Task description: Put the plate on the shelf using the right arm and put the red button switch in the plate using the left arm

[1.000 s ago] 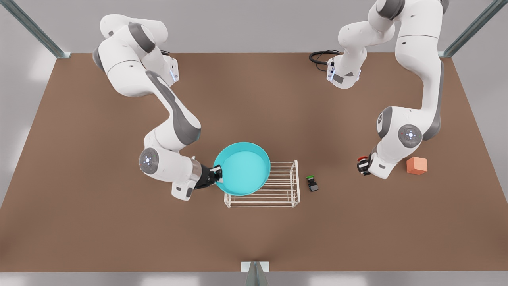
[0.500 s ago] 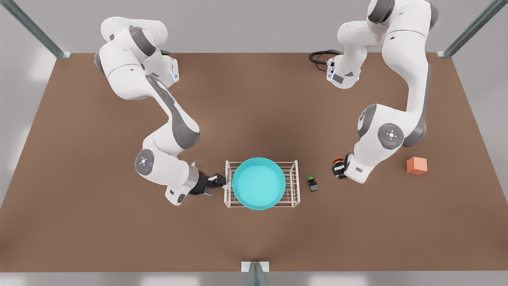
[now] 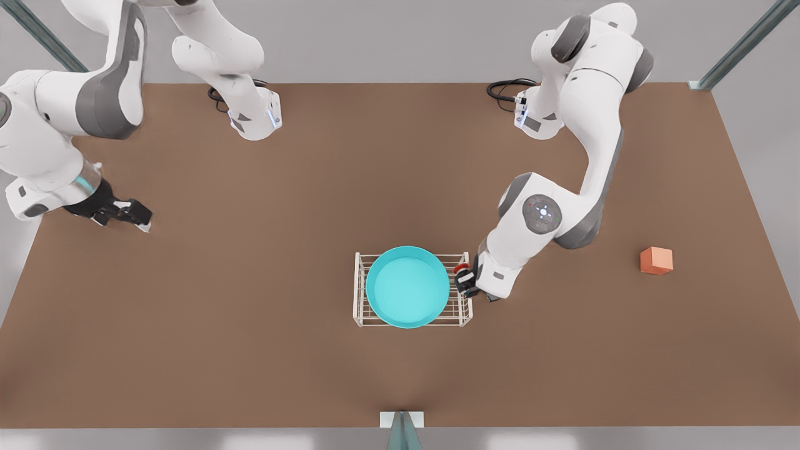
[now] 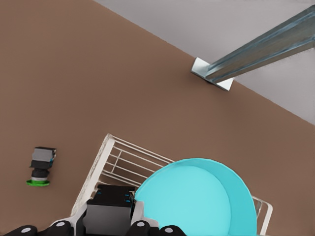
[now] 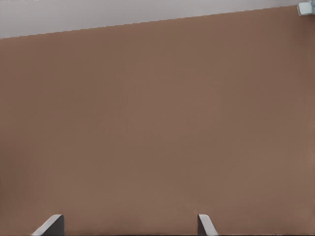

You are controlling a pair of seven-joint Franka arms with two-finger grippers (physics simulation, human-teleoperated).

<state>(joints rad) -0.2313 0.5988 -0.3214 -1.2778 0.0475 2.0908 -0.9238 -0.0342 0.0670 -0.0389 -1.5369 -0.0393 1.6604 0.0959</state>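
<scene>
Plate (image 3: 407,287) seated on the shelf (image 3: 359,294), brown worktop (image 3: 250,325).
Red switch (image 3: 461,269) is gripped by left hand (image 3: 465,281) beside the shelf; right hand (image 3: 122,214) is held open, empty.

Brown table (image 3: 250,350): shelf (image 3: 359,294), green-capped switch (image 4: 40,165), orange cube (image 3: 656,260).

Turquoise plate (image 3: 407,287) (paler inside), white wire shelf (image 3: 358,289), red-capped switch (image 3: 461,269), brown table (image 3: 312,187).

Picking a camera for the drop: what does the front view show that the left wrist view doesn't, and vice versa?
Front: small orange cube, open right claw waiting at that view's left, red-capped button switch in the left claw. Left wrist: green-capped black switch on the brown table. Both: round turquoise plate on the white wire shelf.
</scene>
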